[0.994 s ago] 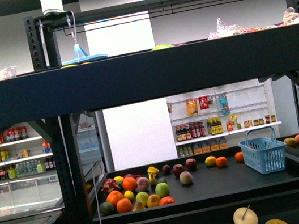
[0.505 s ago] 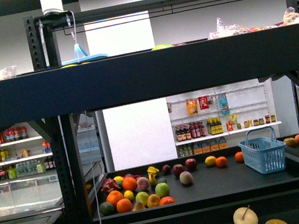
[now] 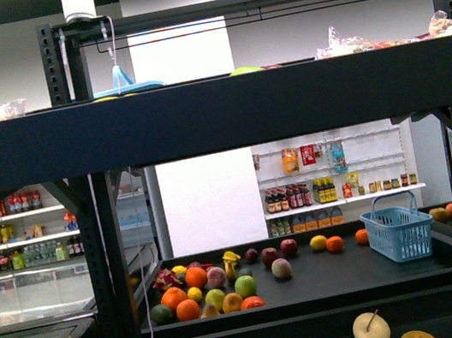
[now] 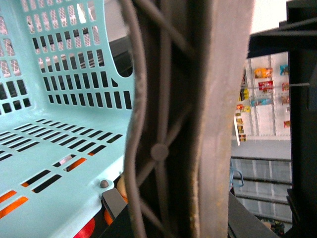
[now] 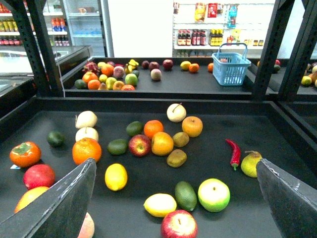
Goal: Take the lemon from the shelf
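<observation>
- Lemon (image 5: 116, 176), bright yellow and oval, lies on the dark flat desk (image 5: 218, 134) of the black shelf (image 5: 270, 49), with nothing gripping it
- The right pincer (image 5: 176, 163) hangs over this desk with its jaws wide apart and holds nothing
- One of its grey fingers (image 5: 64, 203) is just beside the lemon, with a thin strip of bare desk between them; the other finger is well apart, on the far side of the fruit spread
- An orange (image 5: 86, 150) sits near the lemon, and a dark green oval fruit (image 5: 118, 146) and a red apple (image 5: 140, 145) lie a little beyond it
- A paler yellow oval fruit (image 5: 159, 205) lies near the lemon, touching or almost touching a dark green avocado-like fruit (image 5: 185, 195); a green apple (image 5: 214, 194) is just beside that
- A red chilli (image 5: 234, 152) and a yellow-green pear (image 5: 251, 162) lie close together towards the other finger
- On a further rack behind, more fruit is scattered and a blue basket (image 5: 231, 67) stands upright
- The front view shows the shelf's wide dark tier across the middle of the picture, with neither arm in sight and the lemon not visible
- The left wrist view is filled by a pale teal slotted basket (image 4: 59, 124) and a dark ribbed part with a worn grey strip (image 4: 218, 124) close to the lens
- Whether the left pincer is apart or together cannot be told
</observation>
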Motion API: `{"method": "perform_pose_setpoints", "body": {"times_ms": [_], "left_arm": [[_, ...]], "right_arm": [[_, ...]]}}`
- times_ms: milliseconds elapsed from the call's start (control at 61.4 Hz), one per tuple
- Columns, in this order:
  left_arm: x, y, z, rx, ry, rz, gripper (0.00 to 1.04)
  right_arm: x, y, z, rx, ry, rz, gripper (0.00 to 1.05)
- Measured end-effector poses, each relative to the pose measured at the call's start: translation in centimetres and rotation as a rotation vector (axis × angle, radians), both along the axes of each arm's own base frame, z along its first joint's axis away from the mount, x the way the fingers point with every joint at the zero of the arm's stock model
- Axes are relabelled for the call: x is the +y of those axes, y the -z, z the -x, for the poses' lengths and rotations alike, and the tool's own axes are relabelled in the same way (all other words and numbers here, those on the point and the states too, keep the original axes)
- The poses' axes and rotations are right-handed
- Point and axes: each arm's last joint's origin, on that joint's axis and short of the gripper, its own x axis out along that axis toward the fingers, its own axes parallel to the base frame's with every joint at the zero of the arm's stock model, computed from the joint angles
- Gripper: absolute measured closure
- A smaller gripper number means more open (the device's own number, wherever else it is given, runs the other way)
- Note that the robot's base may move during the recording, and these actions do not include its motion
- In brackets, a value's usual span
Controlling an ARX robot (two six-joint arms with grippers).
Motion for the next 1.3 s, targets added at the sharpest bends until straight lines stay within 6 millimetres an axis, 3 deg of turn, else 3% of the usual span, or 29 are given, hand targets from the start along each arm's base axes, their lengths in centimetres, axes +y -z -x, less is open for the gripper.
{"method": "perform_pose_setpoints", "body": {"times_ms": [228, 440, 587, 863, 1026, 1303], "left_arm": [[-4.0, -3.1, 1.6, -0.047, 0.118, -0.101, 0.87], [-10.0, -4.2, 3.5, -0.067, 0.317, -0.179, 0.88], [-15.6, -3.3, 4.3, -0.055, 0.506, -0.199, 0.88], [-23.4, -1.1, 4.6, -0.041, 0.76, -0.217, 0.88], [-26.8, 0.2, 4.2, -0.071, 0.887, -0.245, 0.88], [-29.6, 1.8, 4.2, -0.058, 1.01, -0.244, 0.88]], "right_arm": [[0.0, 0.0, 0.0, 0.0, 0.0, 0.0, 0.07], [0.0, 0.0, 0.0, 0.0, 0.0, 0.0, 0.07], [0.0, 0.0, 0.0, 0.0, 0.0, 0.0, 0.07], [0.0, 0.0, 0.0, 0.0, 0.0, 0.0, 0.07], [0.0, 0.0, 0.0, 0.0, 0.0, 0.0, 0.07], [0.0, 0.0, 0.0, 0.0, 0.0, 0.0, 0.07]]}}
